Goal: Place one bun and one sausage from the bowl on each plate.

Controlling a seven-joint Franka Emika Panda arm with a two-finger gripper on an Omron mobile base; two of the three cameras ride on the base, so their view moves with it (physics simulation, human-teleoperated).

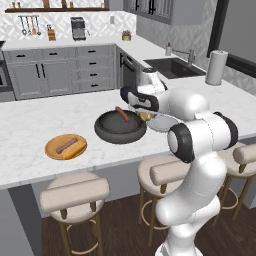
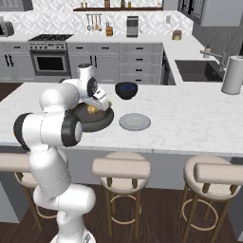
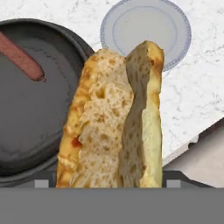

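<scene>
My gripper (image 3: 109, 181) is shut on a yellow-orange bun (image 3: 113, 131), which stands up between the fingertips (image 3: 41, 183). It hangs over the right rim of the dark bowl (image 3: 30, 122), and the pale grey plate (image 3: 146, 26) lies bare just beyond. One reddish-brown sausage (image 3: 19, 57) lies in the bowl. From the left base the gripper (image 1: 142, 114) holds the bun (image 1: 145, 116) between the bowl (image 1: 117, 129) and the grey plate (image 1: 161, 124). The tan wooden plate (image 1: 51, 148) carries a bun (image 1: 72, 149) and a sausage (image 1: 64, 146).
A small dark blue bowl (image 2: 126, 90) stands behind the grey plate (image 2: 135, 121). A paper towel roll (image 2: 232, 75) and sink (image 2: 197, 70) are at the far right. Stools (image 2: 121, 168) line the counter's near edge.
</scene>
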